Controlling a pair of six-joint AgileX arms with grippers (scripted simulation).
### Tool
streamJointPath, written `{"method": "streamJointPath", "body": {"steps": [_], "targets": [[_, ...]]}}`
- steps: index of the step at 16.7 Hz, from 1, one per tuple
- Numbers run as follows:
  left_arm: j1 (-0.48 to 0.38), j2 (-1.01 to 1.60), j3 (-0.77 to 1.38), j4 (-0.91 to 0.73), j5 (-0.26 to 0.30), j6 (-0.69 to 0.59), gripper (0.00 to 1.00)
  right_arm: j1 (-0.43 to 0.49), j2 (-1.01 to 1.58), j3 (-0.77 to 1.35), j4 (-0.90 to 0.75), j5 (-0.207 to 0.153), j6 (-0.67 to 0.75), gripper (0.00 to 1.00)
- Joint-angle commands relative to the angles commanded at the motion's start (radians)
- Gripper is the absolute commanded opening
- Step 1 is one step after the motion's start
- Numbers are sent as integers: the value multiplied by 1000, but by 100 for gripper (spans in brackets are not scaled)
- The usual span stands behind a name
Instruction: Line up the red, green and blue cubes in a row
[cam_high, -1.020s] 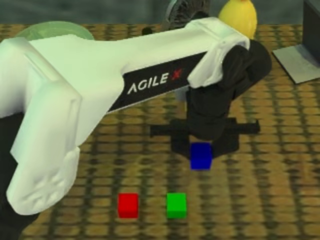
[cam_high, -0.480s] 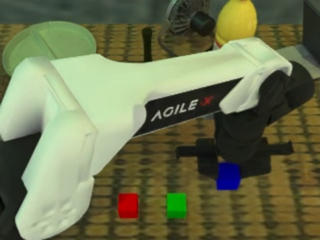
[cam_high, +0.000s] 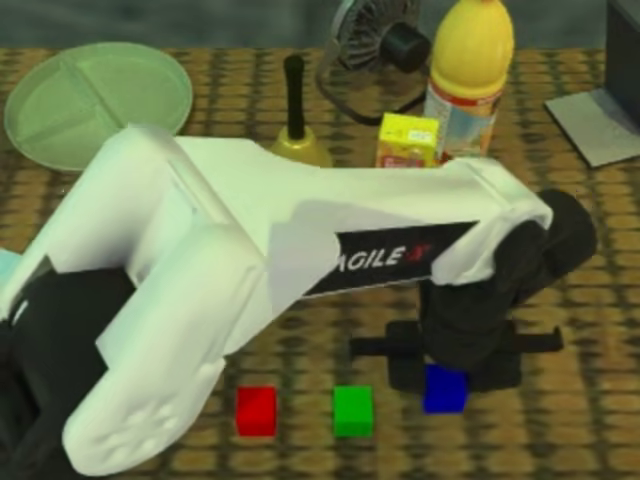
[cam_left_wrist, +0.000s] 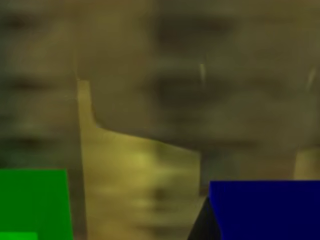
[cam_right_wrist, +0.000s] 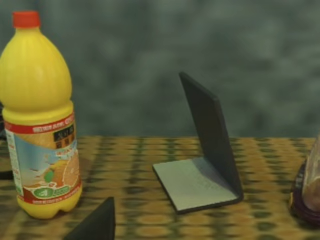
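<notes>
The blue cube (cam_high: 444, 389) is held between the closed fingers of the left gripper (cam_high: 452, 372), to the right of the green cube (cam_high: 352, 410) and slightly farther from the table's near edge than the green cube and the red cube (cam_high: 256, 410); whether it touches the table (cam_high: 580, 400) cannot be told. Risk, as a judgement: release at this offset would leave the row crooked; a drift leftward could knock the green cube; release above the surface could let the cube tumble. Count: three cubes, one per colour; one juice bottle (cam_high: 470, 70); one yellow carton (cam_high: 407, 140); one bell (cam_high: 295, 120); one fan (cam_high: 380, 45); one green plate (cam_high: 97, 100). The right arm is out of the top view; its gripper state cannot be told.
</notes>
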Motion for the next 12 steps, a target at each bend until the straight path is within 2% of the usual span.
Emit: {"method": "streamJointPath", "body": {"steps": [4, 12], "targets": [[0, 2, -4, 4, 0, 0, 0, 0, 0, 0, 0, 0, 0, 100], [0, 2, -4, 4, 0, 0, 60, 0, 0, 0, 0, 0, 0, 100]]}}
